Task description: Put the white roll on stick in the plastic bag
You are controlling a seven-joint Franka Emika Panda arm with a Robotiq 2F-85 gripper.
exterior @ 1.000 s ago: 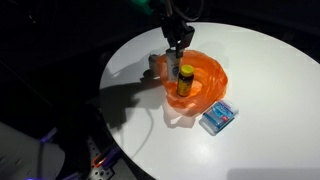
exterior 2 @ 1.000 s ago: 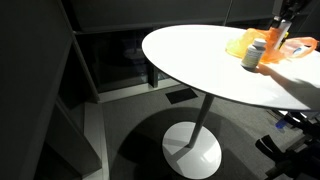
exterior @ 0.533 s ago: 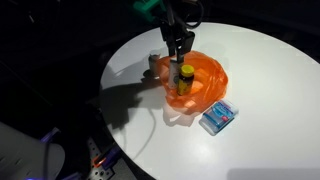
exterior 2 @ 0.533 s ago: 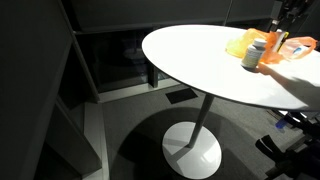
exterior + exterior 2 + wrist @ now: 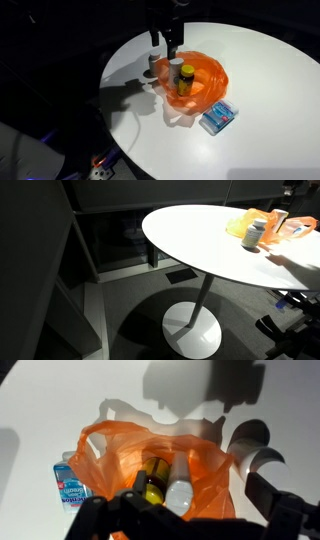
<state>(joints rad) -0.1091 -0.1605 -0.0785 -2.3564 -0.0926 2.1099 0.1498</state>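
The white roll on a stick (image 5: 180, 488) lies inside the orange plastic bag (image 5: 205, 465), right beside a yellow bottle (image 5: 152, 480). In an exterior view the roll (image 5: 175, 68) stands out pale at the bag's (image 5: 205, 78) back edge. My gripper (image 5: 166, 45) hangs open just above the bag and holds nothing. In the wrist view its dark fingers (image 5: 288, 510) frame the bottom of the picture, well apart, with the roll below and between them.
A grey-white cylinder (image 5: 155, 63) (image 5: 252, 452) stands on the round white table (image 5: 260, 70) against the bag's outer side. A blue packet (image 5: 218, 116) (image 5: 72, 482) lies by the bag's other side. The table edge and its pedestal (image 5: 195, 320) show in an exterior view.
My gripper has opened and lifted up out of the bag. The white roll stays behind in the bag next to the yellow bottle.
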